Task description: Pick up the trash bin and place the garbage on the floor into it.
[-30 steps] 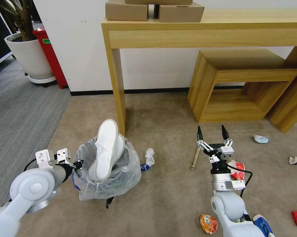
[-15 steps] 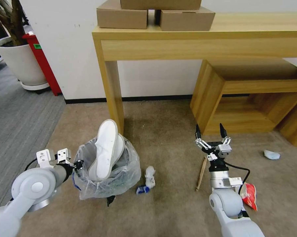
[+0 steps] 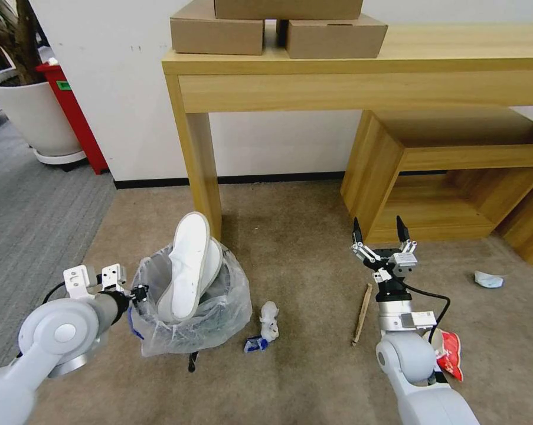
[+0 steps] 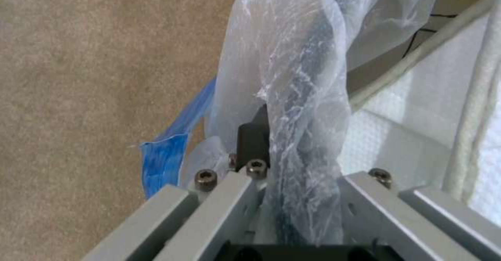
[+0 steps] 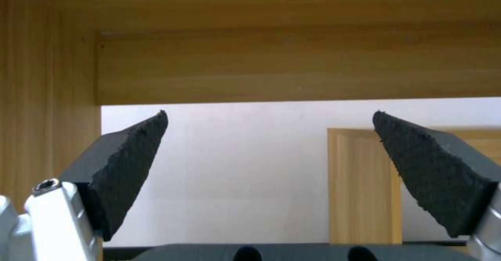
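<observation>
Left tool (image 3: 141, 293) clamped on trash bin (image 3: 189, 319), right tool (image 3: 379, 231) wide open, empty; two slippers (image 3: 186, 268) inside

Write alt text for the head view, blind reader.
The left gripper is clamped on the rim of a bag-lined trash bin with white slippers sticking out. The right gripper hangs open near a wooden stick, on beige carpet below a wooden table.

White slipper (image 3: 187, 267), beige floor (image 3: 301, 378).
</observation>
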Motion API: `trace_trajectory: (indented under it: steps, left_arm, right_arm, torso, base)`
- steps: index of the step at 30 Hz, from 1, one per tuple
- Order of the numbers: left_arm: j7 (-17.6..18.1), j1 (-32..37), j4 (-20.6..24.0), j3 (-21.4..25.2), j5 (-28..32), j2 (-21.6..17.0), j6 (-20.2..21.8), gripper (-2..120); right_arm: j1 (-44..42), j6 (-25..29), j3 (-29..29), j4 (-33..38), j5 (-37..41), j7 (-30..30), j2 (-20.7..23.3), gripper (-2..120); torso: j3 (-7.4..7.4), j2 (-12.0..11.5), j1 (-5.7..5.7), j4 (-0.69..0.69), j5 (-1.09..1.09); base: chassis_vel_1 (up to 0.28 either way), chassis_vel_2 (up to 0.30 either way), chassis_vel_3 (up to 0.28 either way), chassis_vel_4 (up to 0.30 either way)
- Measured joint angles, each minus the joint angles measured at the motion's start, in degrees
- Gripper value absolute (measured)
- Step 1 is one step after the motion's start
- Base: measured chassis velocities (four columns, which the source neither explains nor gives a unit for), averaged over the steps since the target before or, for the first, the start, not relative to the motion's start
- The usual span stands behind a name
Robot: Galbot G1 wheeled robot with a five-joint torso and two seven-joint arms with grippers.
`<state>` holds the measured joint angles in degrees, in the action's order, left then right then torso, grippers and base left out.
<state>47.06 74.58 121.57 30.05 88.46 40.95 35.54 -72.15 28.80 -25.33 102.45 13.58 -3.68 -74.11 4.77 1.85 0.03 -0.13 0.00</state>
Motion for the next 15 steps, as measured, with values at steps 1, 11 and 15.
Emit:
trace_trajectory:
  steps: [1, 11, 15]
  left_arm:
    - [0.09, 0.01, 0.0, 0.02, 0.06, -0.01, 0.01, 0]
    - [0.78, 0.27, -0.11, -0.03, 0.37, -0.45, 0.07, 0]
    - [1.22, 0.03, -0.12, -0.06, 1.0, -0.9, 0.09, 0]
  right_arm:
    - [0.05, 0.0, 0.32, 0.01, 0.02, -0.02, 0.12, 100]
    - [4.35, -12.87, 6.29, 2.04, 11.6, -5.12, 2.61, 100]
    - [9.23, -20.54, 10.73, 1.55, 19.37, -9.95, 4.43, 100]
  torso:
    - [0.0, 0.0, 0.0, 0.0, 0.0]
    - [0.0, 0.0, 0.0, 0.0, 0.0]
    - [0.0, 0.0, 0.0, 0.0, -0.01]
  base:
    - [0.0, 0.0, 0.0, 0.0]
    - [0.0, 0.0, 0.0, 0.0]
    - [0.0, 0.0, 0.0, 0.0]
